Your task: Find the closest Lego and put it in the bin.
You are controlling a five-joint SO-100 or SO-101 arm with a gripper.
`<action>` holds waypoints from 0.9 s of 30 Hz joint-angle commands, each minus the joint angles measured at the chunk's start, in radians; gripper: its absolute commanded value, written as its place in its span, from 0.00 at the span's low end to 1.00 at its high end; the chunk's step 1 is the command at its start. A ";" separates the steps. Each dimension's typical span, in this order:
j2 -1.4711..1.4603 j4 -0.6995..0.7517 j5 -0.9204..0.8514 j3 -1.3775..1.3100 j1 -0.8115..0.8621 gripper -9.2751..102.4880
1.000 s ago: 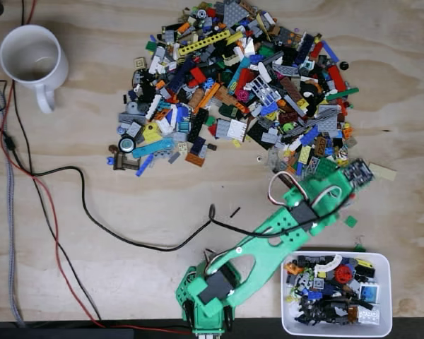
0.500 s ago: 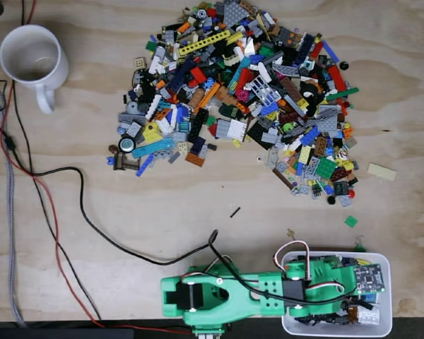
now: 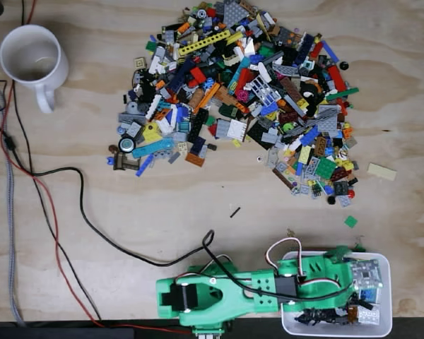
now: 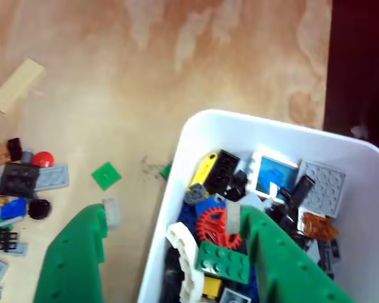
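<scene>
In the fixed view the white bin (image 3: pixel 386 300) sits at the table's bottom right, holding several mixed Lego pieces. My green arm lies along the bottom edge and my gripper (image 3: pixel 343 263) hangs over the bin's upper wall. The wrist view shows the gripper (image 4: pixel 170 214) part open, straddling the bin (image 4: pixel 240 123): the left finger (image 4: pixel 76 259) is outside it and the right finger (image 4: pixel 284 265) is over the pieces inside. Nothing sits between the fingers. The big Lego pile (image 3: pixel 247 85) covers the upper middle of the table. A green tile (image 3: pixel 350 221) (image 4: pixel 106 175) lies loose near the bin.
A white mug (image 3: pixel 32 60) stands at the top left. Black and red cables (image 3: pixel 78 205) run down the left side and across to the arm. A tan plate (image 3: pixel 381 171) (image 4: pixel 16 82) lies right of the pile. The dark table edge (image 4: pixel 360 63) runs just beyond the bin.
A second ago the gripper was at the pile's lower right edge. The arm then swung down over the bin, and it has since shifted only slightly.
</scene>
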 commanded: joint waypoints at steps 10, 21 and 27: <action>0.083 0.107 0.023 -0.035 -0.614 0.28; 0.087 0.086 0.235 0.048 -1.111 0.28; 0.077 0.061 0.233 0.071 -1.129 0.28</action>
